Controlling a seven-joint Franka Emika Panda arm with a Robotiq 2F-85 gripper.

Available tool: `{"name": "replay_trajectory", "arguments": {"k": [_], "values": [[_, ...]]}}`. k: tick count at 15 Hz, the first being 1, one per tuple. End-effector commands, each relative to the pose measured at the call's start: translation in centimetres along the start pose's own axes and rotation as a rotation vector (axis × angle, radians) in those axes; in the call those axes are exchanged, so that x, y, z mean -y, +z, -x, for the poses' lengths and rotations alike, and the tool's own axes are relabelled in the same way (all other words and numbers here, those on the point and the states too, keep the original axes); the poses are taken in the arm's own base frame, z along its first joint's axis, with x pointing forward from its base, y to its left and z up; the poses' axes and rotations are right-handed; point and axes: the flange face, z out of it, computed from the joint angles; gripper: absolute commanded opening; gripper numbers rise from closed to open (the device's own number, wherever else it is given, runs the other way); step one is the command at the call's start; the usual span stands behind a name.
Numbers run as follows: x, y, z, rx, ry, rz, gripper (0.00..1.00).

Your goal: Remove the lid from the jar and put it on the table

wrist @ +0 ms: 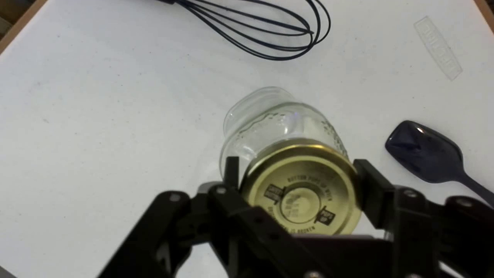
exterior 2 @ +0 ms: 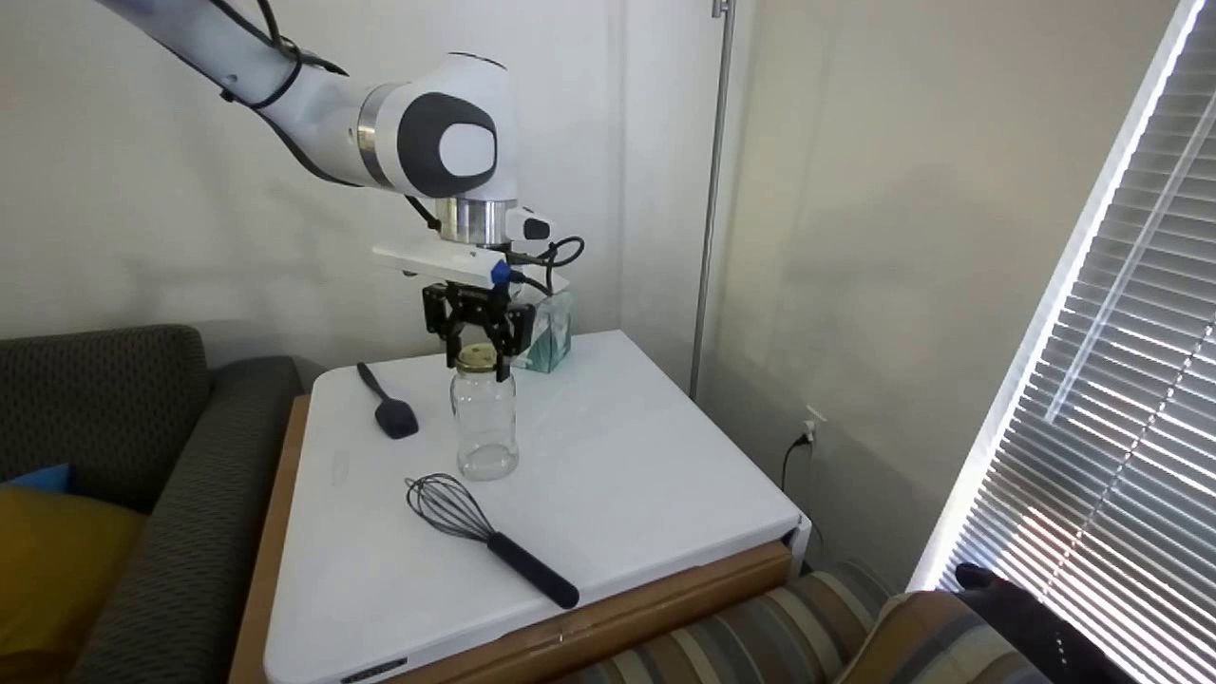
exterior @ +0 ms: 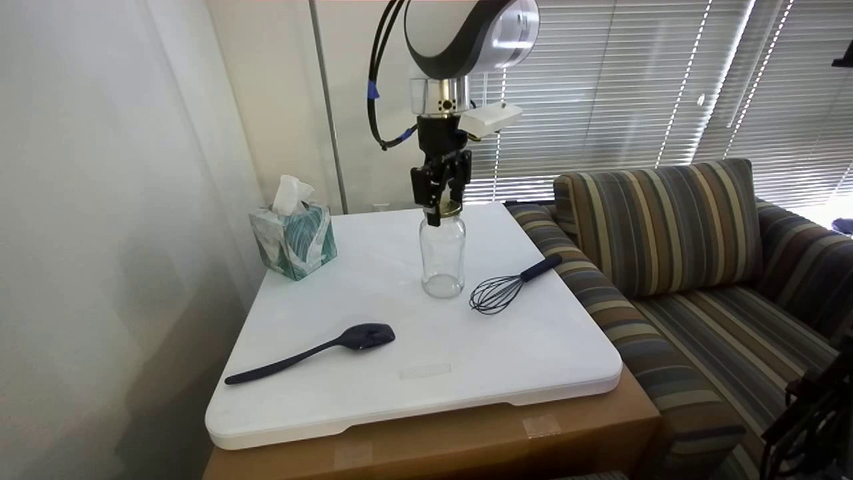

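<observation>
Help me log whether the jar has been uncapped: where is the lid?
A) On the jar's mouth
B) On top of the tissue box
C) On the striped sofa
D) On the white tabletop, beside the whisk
A: in an exterior view the gold lid caps the jar, the gripper straddling it, and the wrist view shows its printed top over the clear glass.

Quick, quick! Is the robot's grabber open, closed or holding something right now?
Gripper: jaws apart, on either side of the lid on the jar; whether they're squeezing it or just open around it, I can't tell.
</observation>
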Motion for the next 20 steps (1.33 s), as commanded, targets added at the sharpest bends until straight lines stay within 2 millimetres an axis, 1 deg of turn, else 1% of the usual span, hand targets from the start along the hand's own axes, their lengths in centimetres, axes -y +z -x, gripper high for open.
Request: {"name": "replay_trajectory", "arguments": {"k": [1,7,13,15,17,20], "values": [[0.0,-0.9,0.1,-0.004,-0.021,-0.015,0.47],[0.3,-2.2,0.2,-0.010,-0.040,-0.004,0.47],[-0.4,-4.0,0.5,-0.029,-0.034,0.005,0.47],[-1.0,-4.4,0.7,-0.028,-0.020,0.008,0.47],[-2.1,-4.7,1.0,-0.025,0.001,0.011,0.47],[-4.5,-4.5,1.6,-0.020,0.045,0.011,0.47]]}}
